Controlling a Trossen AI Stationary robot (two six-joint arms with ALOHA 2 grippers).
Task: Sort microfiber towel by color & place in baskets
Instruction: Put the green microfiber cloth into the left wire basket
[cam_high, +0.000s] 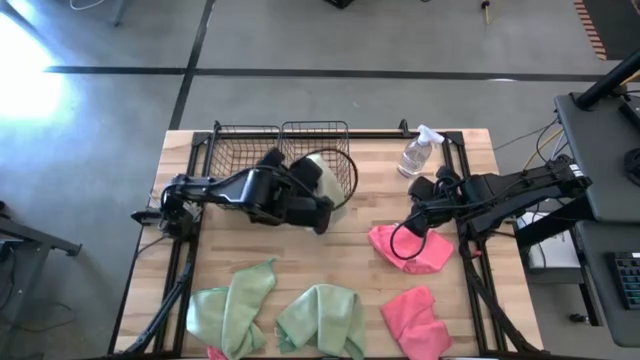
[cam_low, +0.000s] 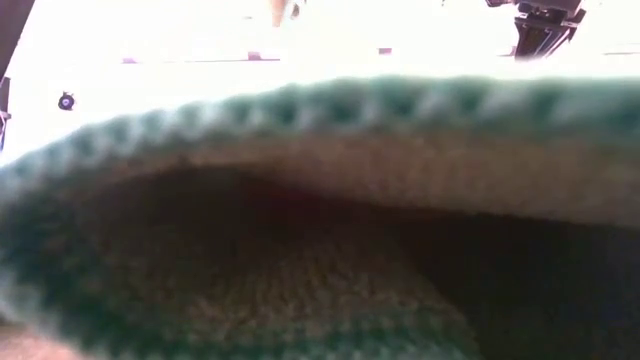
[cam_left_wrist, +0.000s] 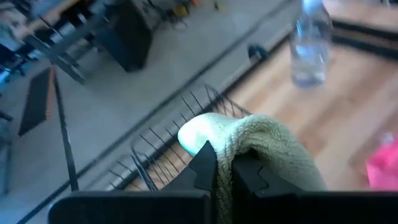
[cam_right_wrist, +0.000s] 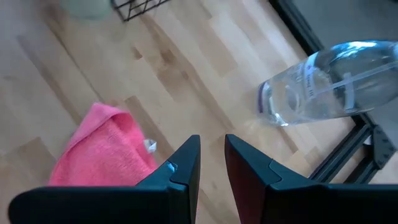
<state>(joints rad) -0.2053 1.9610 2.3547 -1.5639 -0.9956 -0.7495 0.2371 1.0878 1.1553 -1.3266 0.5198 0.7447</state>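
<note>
My left gripper (cam_left_wrist: 224, 165) is shut on a light green towel (cam_left_wrist: 267, 146) and holds it up at the near rim of the right-hand of two black wire baskets (cam_high: 318, 148); the other basket (cam_high: 245, 150) stands beside it. My right gripper (cam_right_wrist: 212, 149) hovers at the table's right with a narrow gap between its fingers and nothing in it. It is above bare wood, between a pink towel (cam_right_wrist: 102, 152) and the clear spray bottle (cam_right_wrist: 323, 87). Two green towels (cam_high: 232, 305) (cam_high: 322, 318) and another pink one (cam_high: 418, 318) lie along the near edge. My left gripper pinches a bunched fold of the green towel (cam_left_wrist: 231, 149) between its two fingers. The cloth bulges out past the fingertips and drapes down over one side. The fingers slant down toward the far edge, and the towel is lifted clear of the table.
The spray bottle (cam_high: 418, 152) stands at the far right, next to the baskets. Black frame rails (cam_high: 465, 180) run along the table's sides. In the low view a green towel (cam_low: 320, 220) lies right against the camera and hides nearly everything.
</note>
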